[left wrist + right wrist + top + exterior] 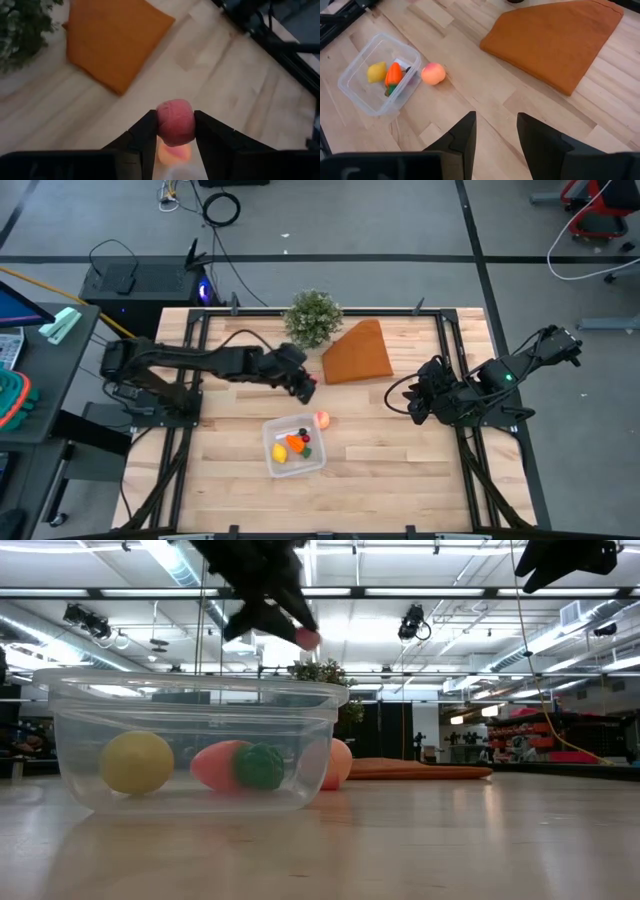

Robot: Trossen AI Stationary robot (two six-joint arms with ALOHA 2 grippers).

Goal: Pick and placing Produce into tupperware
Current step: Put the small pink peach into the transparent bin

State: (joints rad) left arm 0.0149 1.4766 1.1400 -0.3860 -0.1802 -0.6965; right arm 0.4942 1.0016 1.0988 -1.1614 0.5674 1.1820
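The clear square tupperware (pixel 293 446) (pixel 357 82) sits on the table with a yellow lemon (pixel 376 71) (pixel 137 762), an orange carrot (pixel 393 74) with its green top (pixel 260 767) and small bits inside. A peach-pink ball (pixel 322 419) (pixel 433 73) rests on the table against the tupperware's far right corner. My left gripper (pixel 303 387) (pixel 175 131) hovers just beyond that ball, shut on a small pink-red ball (pixel 175 121). My right gripper (pixel 418 402) (pixel 496 131) waits open over the table's right part. My left gripper pinches the small pink-red ball (pixel 174 114) between its two fingertips (pixel 148 131), one on each side. The fingers slant down from the table's left. The ball is lifted clear, well above the tupperware's rim (pixel 307 637).
A big orange-brown wedge (pixel 358 353) (pixel 555 40) lies at the far middle of the table beside a bushy green plant (pixel 312 316). Bare wood lies to the right of the tupperware and along the near edge. Black frame rails (pixel 452 355) run along the table's sides.
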